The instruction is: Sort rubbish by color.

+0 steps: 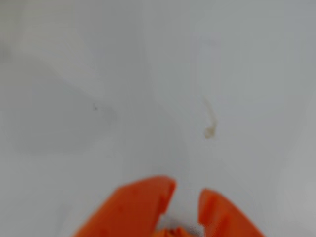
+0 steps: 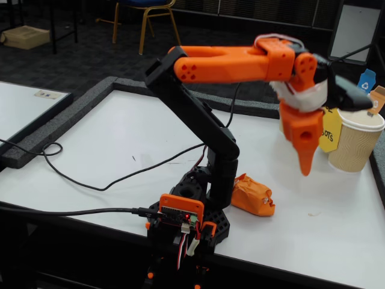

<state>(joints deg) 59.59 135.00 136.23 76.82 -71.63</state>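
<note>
Firstly, the wrist view: we see the 2 orange fingers of the end effector [image 1: 186,197] entering from the bottom edge, with a narrow gap between their tips and nothing held in that gap. Below them lies mostly bare white worktop [image 1: 148,74], blurred, with a faint tan smudge [image 1: 211,129] to the right of centre. An edge of orange rubbish shows at the bottom, between the fingers.

Next, the fixed view: the arm reaches out level from its base, and the end effector [image 2: 305,165] hangs point-down, raised well clear of the worktop [image 2: 120,138]. From this side the fingers read as nearly together; we log it as almost closed and empty. We find 1 piece of rubbish, the orange wad [image 2: 253,195], lying on the worktop just beside the arm's base, on its right in this view and well short of the end effector. A ribbed tan cup [image 2: 356,144] stands at the right edge, behind the end effector. We see no green or blue wad.

Handling estimate: crumpled paper, so light, soft and compressible, not fragile. We would open wide and close across the wad's bulky middle, from above.
</note>
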